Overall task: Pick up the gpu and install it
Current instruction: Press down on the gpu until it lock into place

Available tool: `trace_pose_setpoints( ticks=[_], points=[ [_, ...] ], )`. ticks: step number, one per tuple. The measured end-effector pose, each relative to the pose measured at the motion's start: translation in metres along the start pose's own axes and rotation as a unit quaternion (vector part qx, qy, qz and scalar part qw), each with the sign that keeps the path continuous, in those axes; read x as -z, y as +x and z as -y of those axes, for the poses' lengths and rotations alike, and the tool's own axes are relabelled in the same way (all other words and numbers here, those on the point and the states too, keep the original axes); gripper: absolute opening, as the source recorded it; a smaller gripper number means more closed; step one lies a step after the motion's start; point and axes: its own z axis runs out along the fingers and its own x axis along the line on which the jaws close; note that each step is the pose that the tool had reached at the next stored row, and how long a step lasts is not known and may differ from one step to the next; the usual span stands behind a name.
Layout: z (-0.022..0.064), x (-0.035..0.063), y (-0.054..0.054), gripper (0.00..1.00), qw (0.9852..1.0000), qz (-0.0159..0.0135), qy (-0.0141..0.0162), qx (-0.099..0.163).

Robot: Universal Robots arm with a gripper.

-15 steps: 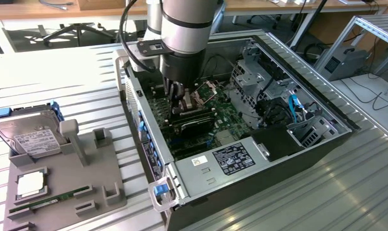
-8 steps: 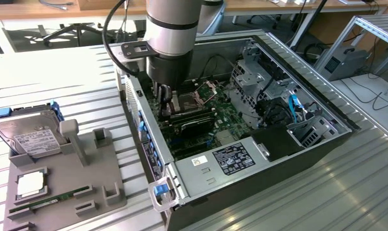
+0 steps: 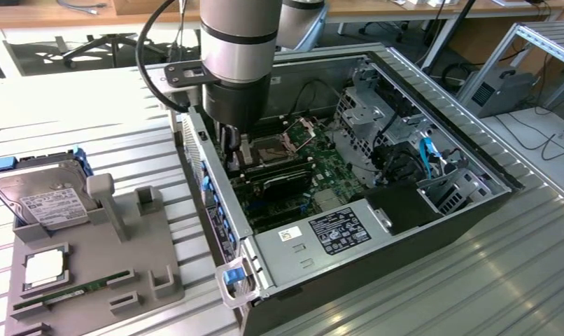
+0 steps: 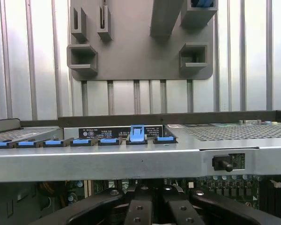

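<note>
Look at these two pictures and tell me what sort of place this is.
Probably a robotics lab or workshop: a robot arm reaches into an open computer case on a slatted metal table, a grey parts holder with a hard drive beside it, office chairs behind.

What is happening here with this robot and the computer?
The robot arm reaches down into the open PC case, its gripper low over the motherboard with the jaws shut. A black card, apparently the gpu, sits on the board just below it. The hard drive and RAM stick wait on the grey holder beside the case.
</note>
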Motion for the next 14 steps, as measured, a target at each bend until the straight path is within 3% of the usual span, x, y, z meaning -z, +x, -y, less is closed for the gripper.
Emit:
trace_pose_setpoints(
  ticks=[14],
  points=[
    [-0.0047,-0.0013,0.0003,0.11,1.0000,-0.0001,0.0000,0.000]
  ],
)
